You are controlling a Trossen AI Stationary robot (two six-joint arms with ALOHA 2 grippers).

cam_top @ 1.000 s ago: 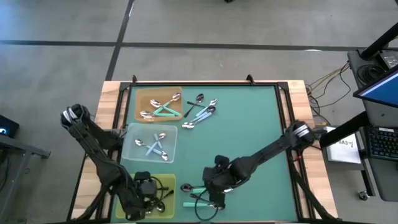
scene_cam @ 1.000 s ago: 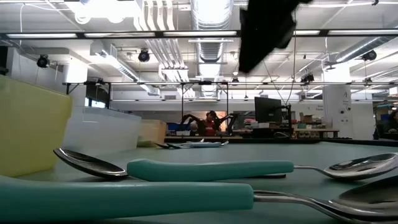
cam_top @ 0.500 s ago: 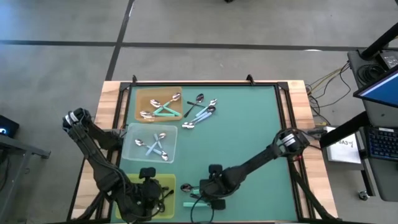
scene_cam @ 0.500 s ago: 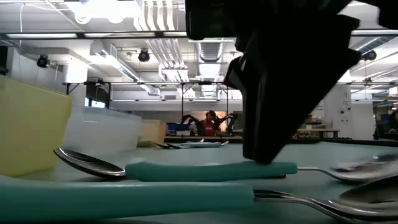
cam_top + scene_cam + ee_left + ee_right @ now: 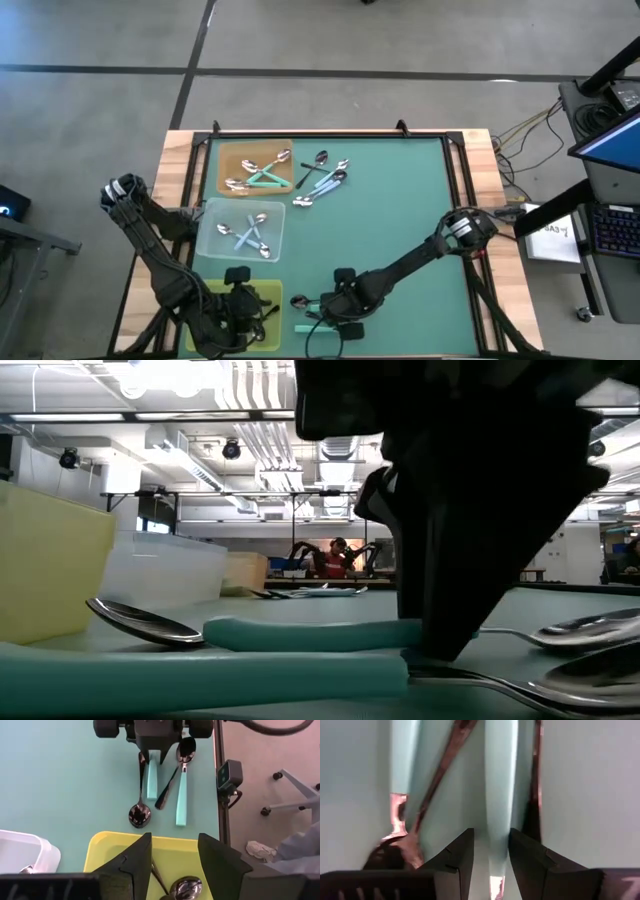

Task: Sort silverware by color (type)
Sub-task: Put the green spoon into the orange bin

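Straddling a mint spoon on the table, the right claw is standing released with one finger on each side of the handle, so the next move is probably closing; the left claw is waiting released above the yellow tray.

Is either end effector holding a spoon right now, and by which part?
Nothing held yet. The right end effector straddles the handle of a mint-teal spoon lying on the table; the left end effector is empty.

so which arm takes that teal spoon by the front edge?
Right. Its tool is already down over the teal spoon, fingers open either side of the handle. The left tool hangs over the yellow tray.
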